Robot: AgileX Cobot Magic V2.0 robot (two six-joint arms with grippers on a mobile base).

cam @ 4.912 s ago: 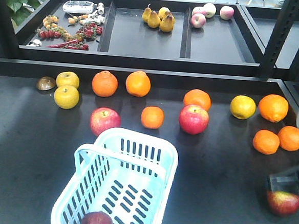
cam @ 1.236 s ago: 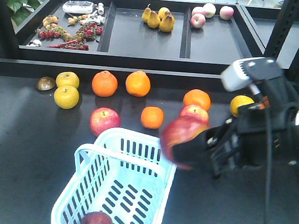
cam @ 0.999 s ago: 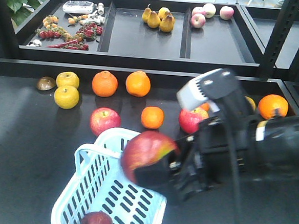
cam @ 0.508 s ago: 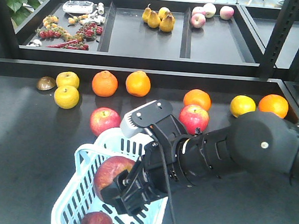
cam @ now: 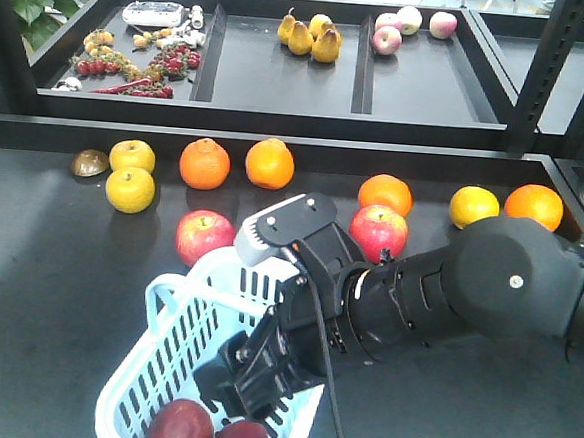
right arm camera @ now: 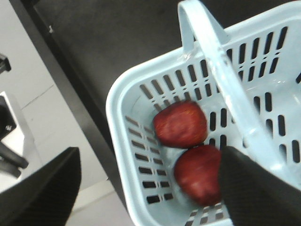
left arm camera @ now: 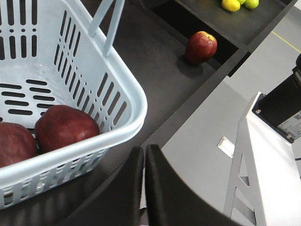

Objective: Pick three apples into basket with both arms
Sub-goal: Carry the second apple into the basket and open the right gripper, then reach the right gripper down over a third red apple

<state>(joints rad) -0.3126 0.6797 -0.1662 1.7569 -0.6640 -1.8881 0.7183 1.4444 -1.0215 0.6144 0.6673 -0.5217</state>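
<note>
right gripper (right arm camera: 148,162) hangs over the basket (left arm camera: 136,96), jaws wide and empty, apple 1 (right arm camera: 180,123) and apple 2 (right arm camera: 197,174) inside; apple 3 (left arm camera: 201,46) sits on the bench (left arm camera: 155,80) past the basket corner, up-right of the left gripper (left arm camera: 144,162) whose jaws are closed on nothing, so the right one's likely nearer.

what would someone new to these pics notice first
The bulky black right arm fills the front view, stretched from the right edge over the pale blue basket at the bottom. Its right gripper hangs open above two dark red apples lying side by side at one end of the basket. Behind, bright oranges and pink-red apples dot the black table.
</note>
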